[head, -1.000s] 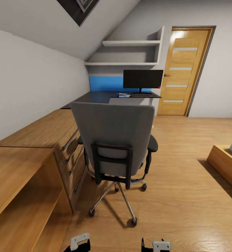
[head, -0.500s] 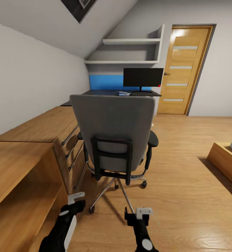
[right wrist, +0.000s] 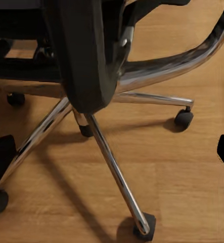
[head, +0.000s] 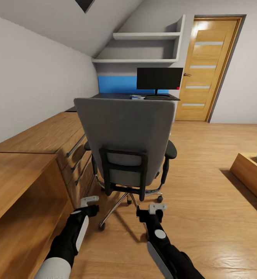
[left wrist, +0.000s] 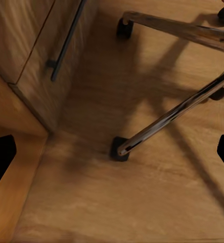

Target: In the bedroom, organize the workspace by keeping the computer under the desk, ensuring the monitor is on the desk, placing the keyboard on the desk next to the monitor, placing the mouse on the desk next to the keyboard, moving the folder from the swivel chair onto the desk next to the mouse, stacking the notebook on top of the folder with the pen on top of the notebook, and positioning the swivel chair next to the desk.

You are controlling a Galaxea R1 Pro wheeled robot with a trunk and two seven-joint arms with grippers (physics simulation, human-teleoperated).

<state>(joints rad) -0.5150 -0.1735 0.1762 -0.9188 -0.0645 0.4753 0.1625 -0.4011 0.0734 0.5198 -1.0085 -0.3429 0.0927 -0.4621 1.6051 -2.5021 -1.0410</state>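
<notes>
The swivel chair (head: 125,145) stands in the middle of the head view with its grey back toward the camera, its chrome star base (head: 122,205) resting on the wooden floor (head: 206,193). Behind it, in the upper middle of the frame, the black desk (head: 117,95) carries the monitor (head: 159,78), whose red dot sits at its lower right corner. A wooden dresser (head: 47,143) with bar handles runs along the left side, just beside the chair. A wooden door (head: 208,69) fills the upper right.

Low in the frame, the left gripper (head: 89,200) hovers near the dresser's corner, and the right gripper (head: 157,207) hangs just below the chair's base; neither touches anything. In the left wrist view, dark fingertips (left wrist: 1,161) sit at opposite edges, spread wide, over a caster (left wrist: 119,149). In the right wrist view the fingertips (right wrist: 1,154) are likewise wide apart, facing the chair's base (right wrist: 112,152).
</notes>
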